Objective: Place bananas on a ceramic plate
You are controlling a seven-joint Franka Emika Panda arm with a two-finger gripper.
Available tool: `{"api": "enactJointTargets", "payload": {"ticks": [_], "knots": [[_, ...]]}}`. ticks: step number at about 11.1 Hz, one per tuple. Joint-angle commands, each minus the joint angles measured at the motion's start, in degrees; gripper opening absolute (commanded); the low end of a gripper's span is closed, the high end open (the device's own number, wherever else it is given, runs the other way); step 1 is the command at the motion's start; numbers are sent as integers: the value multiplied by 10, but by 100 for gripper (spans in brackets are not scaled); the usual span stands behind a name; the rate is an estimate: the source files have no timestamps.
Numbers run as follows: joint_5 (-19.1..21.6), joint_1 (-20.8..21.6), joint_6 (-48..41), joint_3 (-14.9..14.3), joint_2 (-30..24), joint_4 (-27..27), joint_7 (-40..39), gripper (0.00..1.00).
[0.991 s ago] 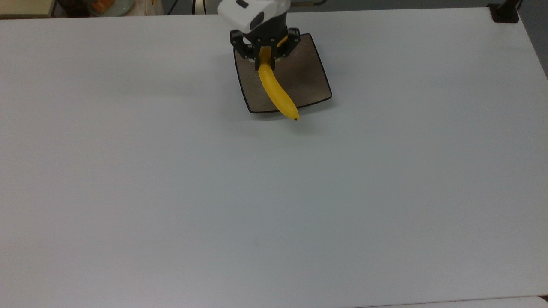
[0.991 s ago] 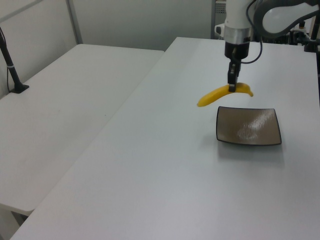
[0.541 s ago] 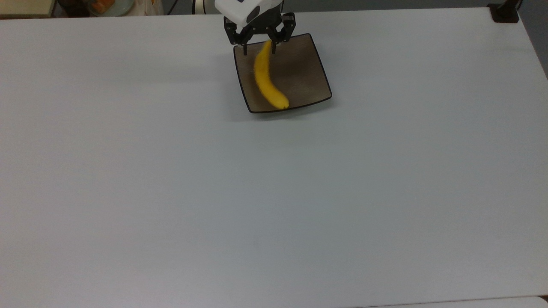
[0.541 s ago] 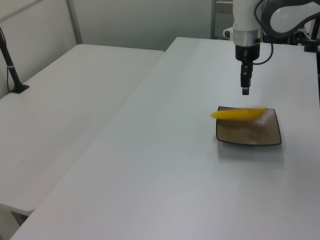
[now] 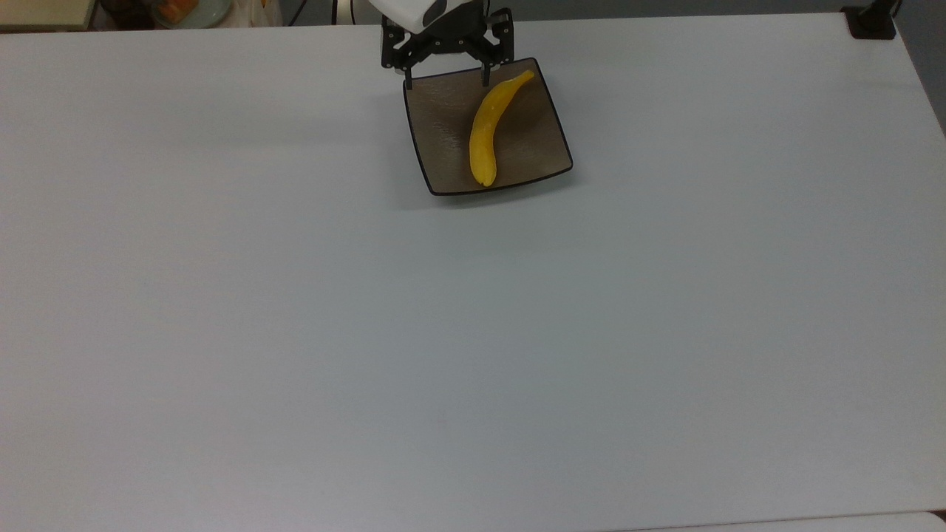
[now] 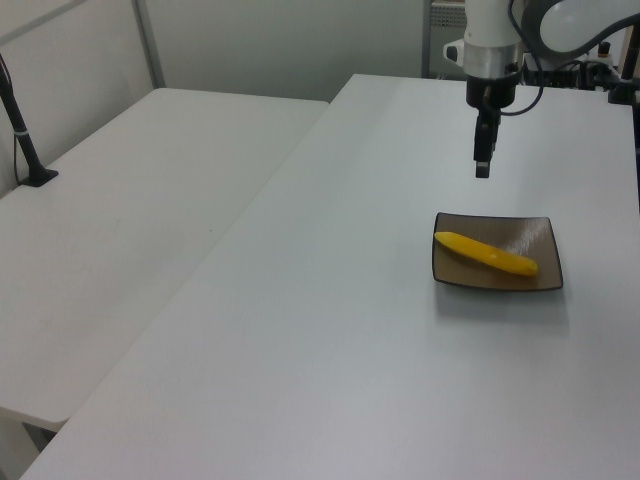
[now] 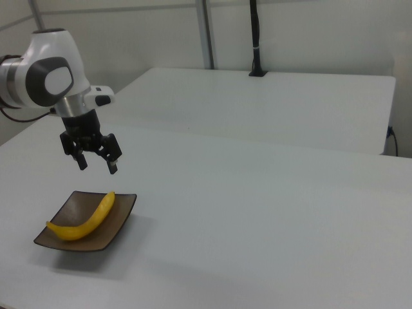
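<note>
**Basically done: banana on plate, gripper clear above it**

Nearest in the top view was bare table (image 5: 473,355), white, nothing on it out to the plate.

Next out: the plate (image 5: 443,118), flat on the table. The banana (image 5: 485,137) lay inside it, running diagonally, blunt end near the top view's lower rim, stem toward the top view's upper right corner. The stem tip looked to reach the rim or just over it; I couldn't tell which. In the left view the banana (image 6: 487,253) lay low across the plate (image 6: 545,262), fully resting.

Farthest: the gripper (image 5: 446,68) hung over the plate's far edge, fingers spread wide, holding nothing. The right view showed the gripper (image 7: 96,160) well above the banana (image 7: 84,220) and plate (image 7: 119,215), no contact.

Step in hand, as I judged it: retreat after release. To do it well:
- go straight up first, sideways only once clear
- keep the fingers spread so nothing clips the stem
- don't nudge the plate; a curved banana could roll

Count:
- banana: 1
- plate: 1
- gripper: 1
</note>
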Motion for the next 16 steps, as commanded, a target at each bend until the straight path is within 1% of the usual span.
{"api": "enactJointTargets", "payload": {"ticks": [1,2,4,6,11,13,16], "knots": [[14,-11,-2,-2,20,57,32,100],[14,-16,0,-2,29,75,56,100],[14,-23,-9,-2,65,132,78,100],[13,-32,-11,-2,82,158,79,100],[-7,-31,-33,-2,69,153,58,100],[-9,-31,-55,-3,62,150,42,100],[-8,-31,-54,-3,62,148,40,100]]}}
